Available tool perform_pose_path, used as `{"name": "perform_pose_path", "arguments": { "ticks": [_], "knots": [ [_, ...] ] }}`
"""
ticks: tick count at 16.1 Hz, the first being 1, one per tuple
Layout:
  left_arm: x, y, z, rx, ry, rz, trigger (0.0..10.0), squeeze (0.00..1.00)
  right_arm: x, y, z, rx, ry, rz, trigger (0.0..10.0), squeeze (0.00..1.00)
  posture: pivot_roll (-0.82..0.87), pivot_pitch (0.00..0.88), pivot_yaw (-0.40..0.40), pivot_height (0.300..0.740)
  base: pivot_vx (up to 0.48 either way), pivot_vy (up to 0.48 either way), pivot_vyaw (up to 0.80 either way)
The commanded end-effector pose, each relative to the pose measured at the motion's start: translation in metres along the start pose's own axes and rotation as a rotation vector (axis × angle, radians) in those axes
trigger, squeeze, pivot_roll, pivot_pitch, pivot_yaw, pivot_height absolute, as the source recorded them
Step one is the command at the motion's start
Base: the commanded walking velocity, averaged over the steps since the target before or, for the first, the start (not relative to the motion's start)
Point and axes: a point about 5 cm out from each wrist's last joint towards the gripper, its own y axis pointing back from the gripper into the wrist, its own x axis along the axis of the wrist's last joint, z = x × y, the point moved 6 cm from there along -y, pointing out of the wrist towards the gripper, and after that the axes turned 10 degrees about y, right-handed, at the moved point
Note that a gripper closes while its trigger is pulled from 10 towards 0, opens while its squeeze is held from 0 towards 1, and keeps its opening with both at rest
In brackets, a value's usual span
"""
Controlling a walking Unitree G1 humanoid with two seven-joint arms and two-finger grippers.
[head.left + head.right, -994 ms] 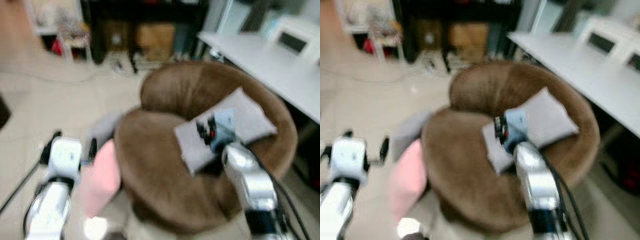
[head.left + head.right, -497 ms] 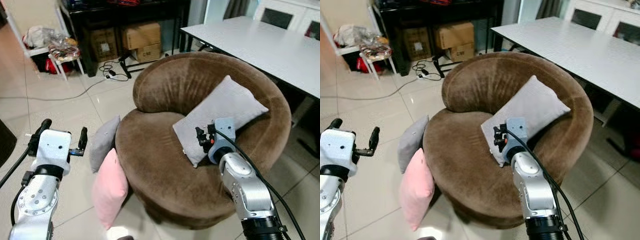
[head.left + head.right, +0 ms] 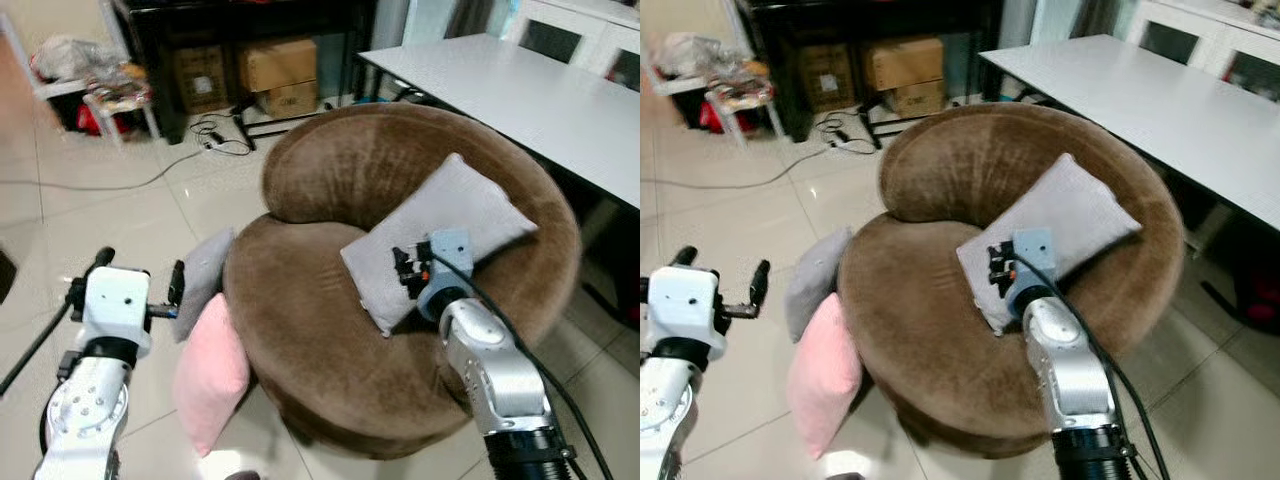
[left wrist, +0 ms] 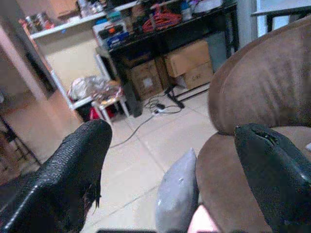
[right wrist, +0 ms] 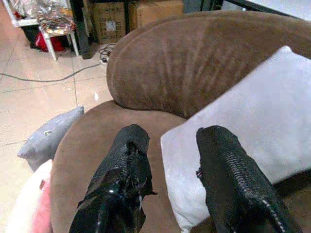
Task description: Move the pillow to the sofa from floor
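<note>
- A light grey pillow [image 3: 440,235] lies on the seat of the round brown sofa [image 3: 330,330], leaning against its curved backrest.
- The right gripper [image 3: 998,268] hovers just over the near end of that pillow; its two black fingers [image 5: 126,174] are parted and hold nothing, and the pillow's corner lies just past the fingertips.
- Beyond the right gripper rises the sofa's backrest, and behind that a white table [image 3: 520,90].
- A second grey pillow [image 3: 205,280] stands on edge on the tiled floor [image 3: 120,220], leaning on the sofa's side, just ahead of the left gripper [image 3: 130,295] and toward the sofa from it.
- A pink pillow [image 3: 212,370] stands on the floor touching the sofa, just beside the grey one and nearer the robot than the left gripper.
- The left gripper hangs over the floor with its fingers [image 4: 73,170] spread wide and empty.
- Far ahead of the left gripper, cardboard boxes [image 3: 275,70] sit under a dark shelf, with cables [image 3: 225,135] on the floor before them.
</note>
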Motion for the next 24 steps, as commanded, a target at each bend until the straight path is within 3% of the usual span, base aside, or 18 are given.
{"name": "perform_pose_path", "arguments": {
  "ticks": [1,12,24],
  "knots": [
    [0.0025,0.0009,-0.0030,0.013,0.004,0.013,10.0,0.00,0.0058,-0.0034,-0.0058,0.027,0.007,0.008,10.0,0.00,0.06,0.000,-0.047,0.740,0.000,0.398,0.00],
    [-0.0008,0.0039,-0.0126,0.050,0.001,0.006,10.0,0.00,0.0077,-0.0064,-0.0028,0.042,0.036,0.003,10.0,0.00,0.05,0.000,-0.064,0.740,0.000,0.401,0.00],
    [-0.0007,0.0095,-0.0087,0.074,0.019,0.013,10.0,0.00,0.0066,-0.0071,-0.0031,0.059,0.055,-0.007,10.0,0.00,0.06,0.000,-0.106,0.740,0.000,0.402,0.00]
  ]
}}
